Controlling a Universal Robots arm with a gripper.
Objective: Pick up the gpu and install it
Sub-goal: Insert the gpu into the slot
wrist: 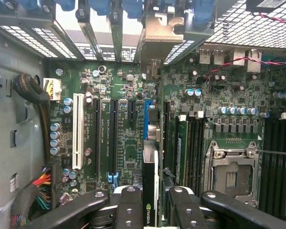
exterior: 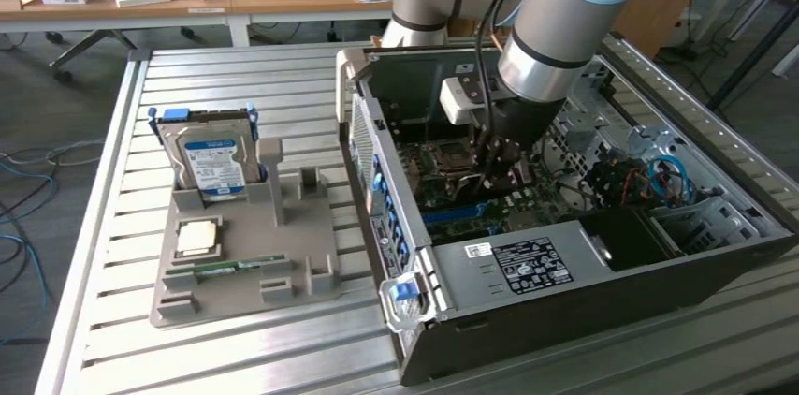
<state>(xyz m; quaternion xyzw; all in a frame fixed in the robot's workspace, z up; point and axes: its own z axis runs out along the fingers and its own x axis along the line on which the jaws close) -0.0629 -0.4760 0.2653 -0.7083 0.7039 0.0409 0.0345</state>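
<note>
The gpu (wrist: 149, 183) is a thin black card seen edge-on, with a green-and-white logo on its near end. My gripper (wrist: 152, 210) is shut on it, one black finger on each face. The card stands upright over the blue slot (wrist: 146, 119) of the green motherboard (wrist: 128, 143). Its metal bracket (wrist: 158, 36) reaches the case's rear slot openings. In the exterior view my gripper (exterior: 506, 159) is down inside the open computer case (exterior: 600, 264), above the motherboard. The card shows there only as a dark shape under the fingers.
A grey holder tray (exterior: 287, 264) beside the case, toward the exterior view's left, carries a silver hard drive (exterior: 212, 161), a processor chip (exterior: 200, 238) and a green RAM stick (exterior: 231, 267). Around the card are a white slot (wrist: 77, 131), the processor socket (wrist: 231, 174) and cable bundles (wrist: 38, 186).
</note>
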